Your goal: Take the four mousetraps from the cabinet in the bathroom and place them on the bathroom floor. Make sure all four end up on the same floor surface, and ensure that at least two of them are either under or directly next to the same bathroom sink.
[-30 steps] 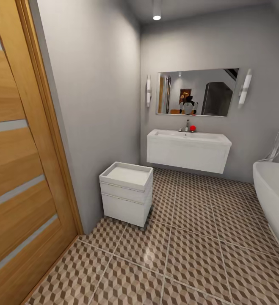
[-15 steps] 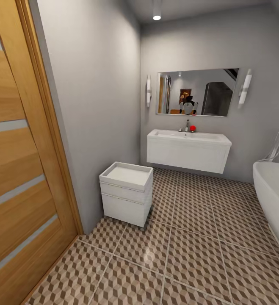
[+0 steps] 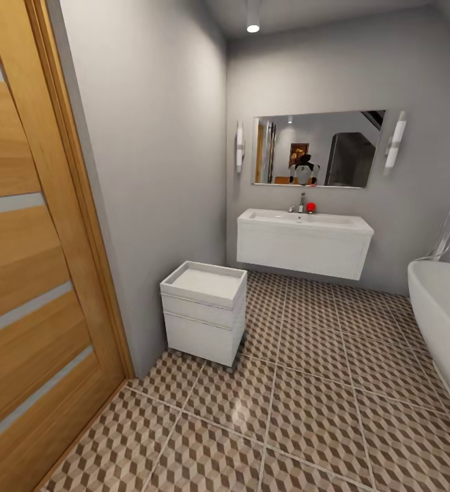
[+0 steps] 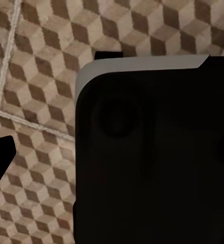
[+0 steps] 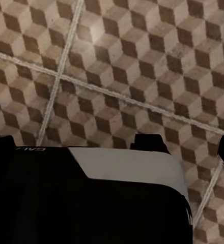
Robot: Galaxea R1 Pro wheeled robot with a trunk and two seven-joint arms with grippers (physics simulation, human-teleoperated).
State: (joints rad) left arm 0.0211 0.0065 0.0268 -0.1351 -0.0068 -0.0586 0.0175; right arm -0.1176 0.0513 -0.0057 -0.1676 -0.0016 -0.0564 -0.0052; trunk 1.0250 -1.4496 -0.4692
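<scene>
Sink (image 3: 304,240) on far wall, bathtub (image 3: 444,321) cut off at right

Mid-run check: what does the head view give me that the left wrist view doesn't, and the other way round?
Head view: the white wall-hung sink with a mirror above it, the small white two-drawer unit beside the left wall, the wooden door and the tub's edge.

Left wrist view: a close look down past a dark part of the robot's own body.

Both: the cube-patterned bathroom floor, with no mousetraps on it.
</scene>
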